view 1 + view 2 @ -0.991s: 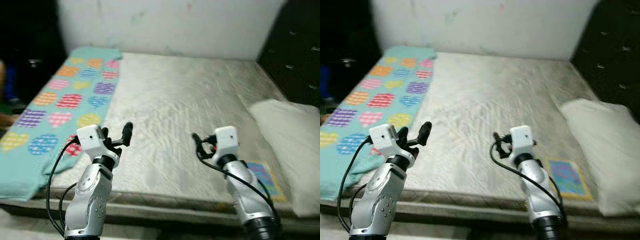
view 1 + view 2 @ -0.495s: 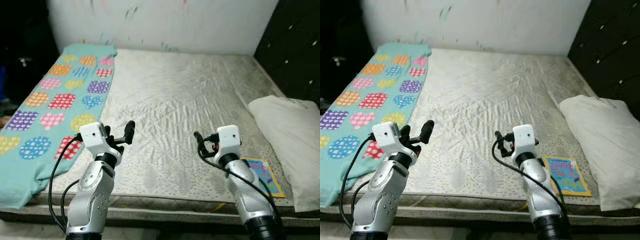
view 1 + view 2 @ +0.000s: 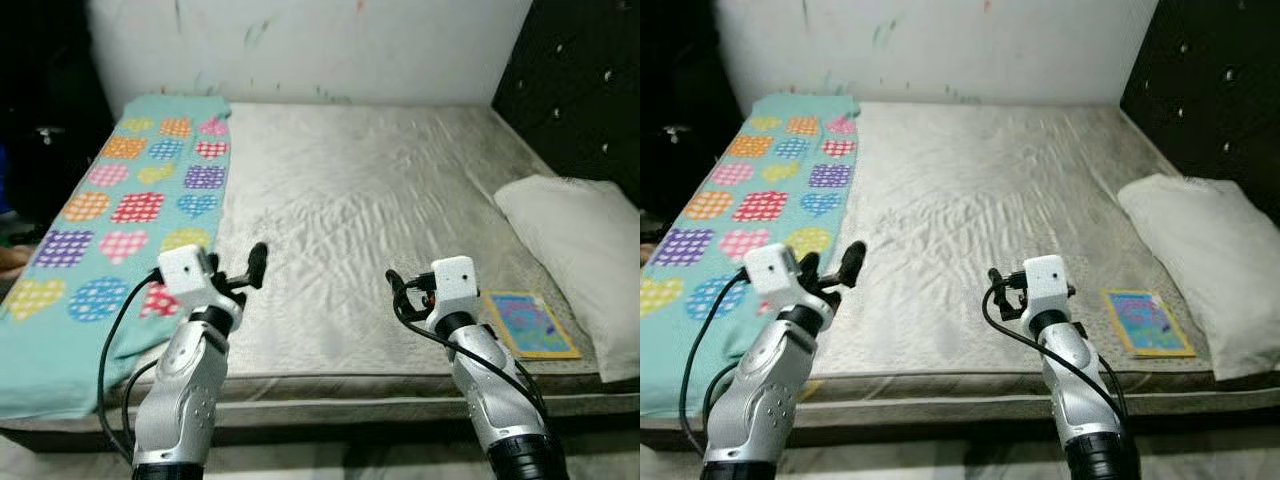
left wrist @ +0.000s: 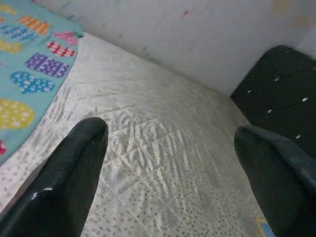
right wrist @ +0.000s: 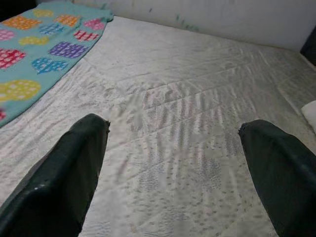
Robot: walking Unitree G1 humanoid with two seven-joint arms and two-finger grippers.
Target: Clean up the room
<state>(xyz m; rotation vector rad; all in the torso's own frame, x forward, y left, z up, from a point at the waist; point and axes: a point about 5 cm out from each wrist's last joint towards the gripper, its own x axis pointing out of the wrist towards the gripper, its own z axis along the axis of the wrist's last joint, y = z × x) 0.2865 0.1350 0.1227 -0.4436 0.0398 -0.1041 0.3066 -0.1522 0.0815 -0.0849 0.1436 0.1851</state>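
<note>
nearest, my right gripper (image 3: 398, 290) hovers with its fingers spread, holding nothing, over the front edge of the mattress (image 3: 340, 200); my left gripper (image 3: 240, 272) is level with it, also spread and empty. just beyond and to my right lies the colourful book (image 3: 530, 323), flat, its long axis running away from me, just left of the white pillow (image 3: 580, 250). so, as i judge it, the right arm is the nearer one. farther left, the heart-patterned blanket (image 3: 130, 190) stretches lengthwise toward the wall.
</note>
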